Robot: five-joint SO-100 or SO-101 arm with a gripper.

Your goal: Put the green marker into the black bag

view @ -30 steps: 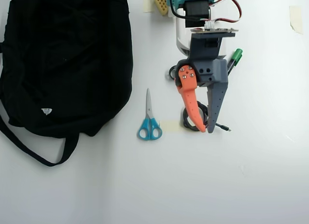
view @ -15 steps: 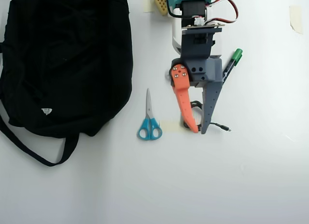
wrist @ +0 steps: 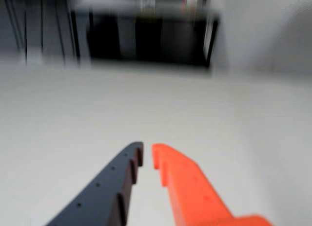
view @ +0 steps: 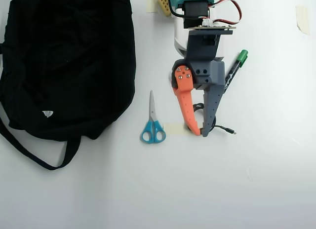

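The green marker (view: 237, 65) lies on the white table in the overhead view, green cap toward the top right, its lower part hidden under the arm. The black bag (view: 64, 61) fills the upper left, with its strap trailing to the lower left and a white tag on it. My gripper (view: 201, 133) has one orange and one dark grey finger, points away from the base and is shut on nothing, left of and below the marker. In the blurred wrist view the gripper (wrist: 147, 153) shows only a sliver between its tips over bare table. Marker and bag are not recognisable there.
Blue-handled scissors (view: 152, 125) lie between the bag and the gripper. A thin black cable (view: 223, 129) and a piece of pale tape (view: 174, 128) lie by the fingertips. A blurred dark shape (wrist: 146, 38) crosses the top of the wrist view.
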